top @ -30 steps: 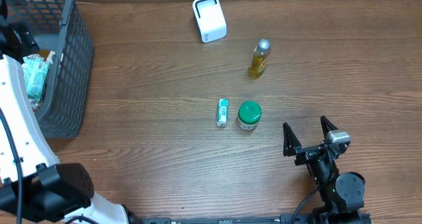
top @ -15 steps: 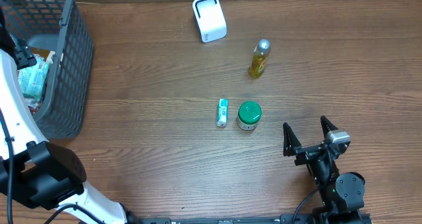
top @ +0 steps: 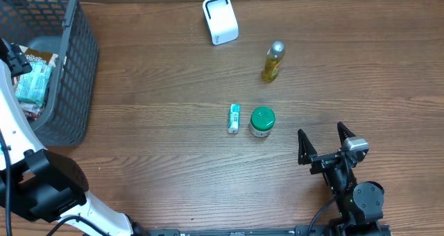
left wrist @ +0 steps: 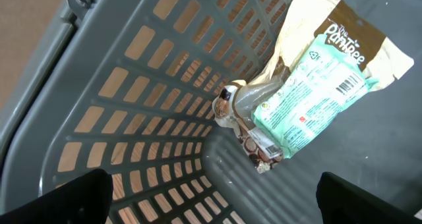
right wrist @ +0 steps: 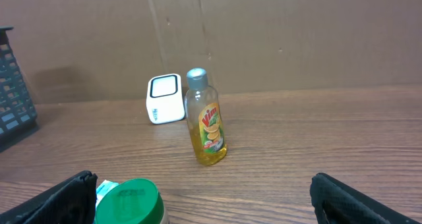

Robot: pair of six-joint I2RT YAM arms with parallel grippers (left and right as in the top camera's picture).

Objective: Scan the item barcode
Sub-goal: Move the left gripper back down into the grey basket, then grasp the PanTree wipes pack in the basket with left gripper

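Note:
My left gripper (left wrist: 212,201) hangs open inside the grey basket (left wrist: 132,85), its black fingertips (left wrist: 56,197) at the bottom corners of the left wrist view. Ahead of it lie a mint-green packet (left wrist: 310,95) with a barcode (left wrist: 349,85) and a cream and brown bag (left wrist: 343,33) with a clear window (left wrist: 245,102); the fingers touch none of them. The white scanner (top: 220,19) stands at the table's far edge. My right gripper (top: 324,142) rests open and empty near the front right.
On the table stand a yellow bottle (top: 272,62) with a silver cap, a green-lidded jar (top: 262,121) and a small teal and white tube (top: 234,118) beside it. The basket (top: 69,69) fills the far left; my white left arm (top: 17,139) reaches over its near side.
My left arm has drawn back toward the left edge, uncovering more of the basket's contents in the overhead view. The right arm and the table items have not moved.

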